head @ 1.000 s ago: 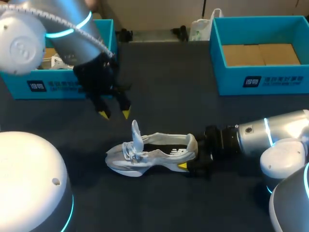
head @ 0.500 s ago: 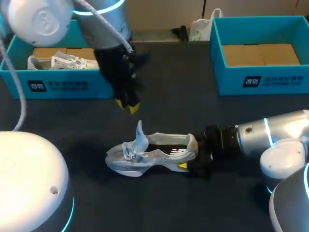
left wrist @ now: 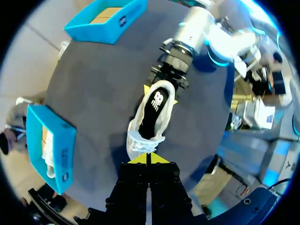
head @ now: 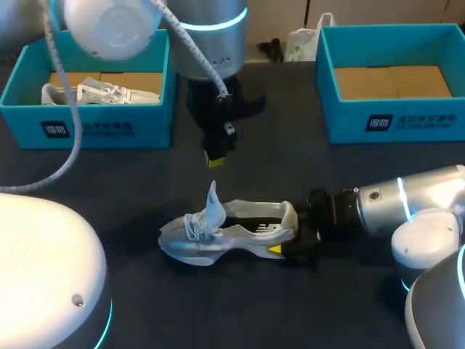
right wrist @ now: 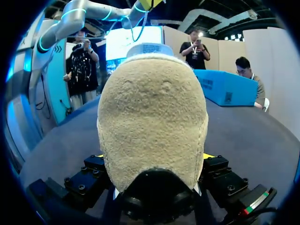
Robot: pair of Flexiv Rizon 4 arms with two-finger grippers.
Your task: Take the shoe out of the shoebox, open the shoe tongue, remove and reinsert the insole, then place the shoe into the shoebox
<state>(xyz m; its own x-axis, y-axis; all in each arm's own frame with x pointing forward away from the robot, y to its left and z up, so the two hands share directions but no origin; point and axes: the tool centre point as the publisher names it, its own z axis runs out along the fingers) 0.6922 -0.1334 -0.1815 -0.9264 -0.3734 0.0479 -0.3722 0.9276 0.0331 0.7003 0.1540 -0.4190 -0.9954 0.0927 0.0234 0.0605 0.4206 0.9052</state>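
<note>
A white and grey shoe [head: 225,233] lies on its sole on the dark table, toe to the left, tongue [head: 213,203] standing up. My right gripper [head: 290,243] comes in from the right and is shut on the shoe's heel [right wrist: 152,117], a yellow tip on each side. The left wrist view shows the shoe [left wrist: 152,117] from above with its dark insole and the right gripper [left wrist: 161,93] at the heel. My left gripper [head: 216,158] hangs over the table just beyond the tongue, its yellow fingertips [left wrist: 149,159] pressed together with nothing between them.
A blue shoebox [head: 94,129] at the back left holds a second white shoe [head: 87,93]. Another blue shoebox [head: 392,120] at the back right shows only its cardboard floor. Both boxes appear in the left wrist view [left wrist: 49,140] [left wrist: 108,18].
My left arm has swung rightward from near the left box to a spot over the shoe's tongue, and its fingers have closed. The shoe and right arm have stayed put.
</note>
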